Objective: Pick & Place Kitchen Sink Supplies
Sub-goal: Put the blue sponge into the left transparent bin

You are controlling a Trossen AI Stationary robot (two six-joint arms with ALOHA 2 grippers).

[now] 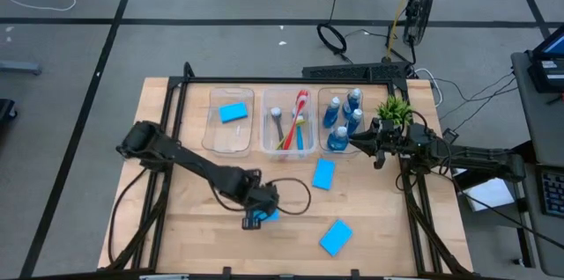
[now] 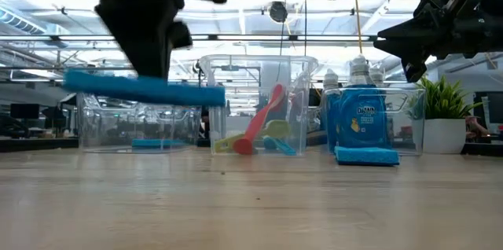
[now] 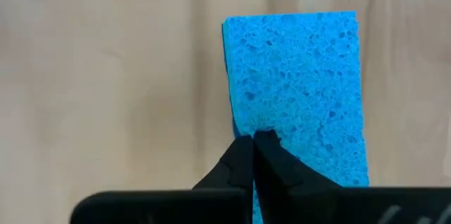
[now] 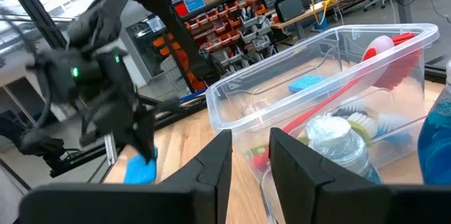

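A wooden table (image 1: 194,227) holds three clear bins in a row along its far side. The left bin (image 1: 231,143) contains one blue sponge, the middle bin (image 1: 289,135) holds the long-handled brushes, and the right bin (image 1: 339,95) holds the small blue bottles. A green potted plant (image 1: 394,109) stands just right of the bins.

The left gripper (image 1: 256,217) is near the front of the table, its fingers clenched on the edge of a held sponge (image 3: 296,90). In the low view this sponge hangs level, clear of the tabletop. Two more sponges lie loose on the table: a middle sponge (image 1: 323,174) near the bins and a front sponge (image 1: 336,237) toward the near right.

The right gripper (image 4: 250,160) waits above the right bin, fingers parted, holding nothing.

The step in hand appears to be carrying the held sponge to the left bin. To do it well, lift high enough to clear the bin's rim, keep the pinch firm because only an edge is gripped, and release once the sponge is inside the walls.
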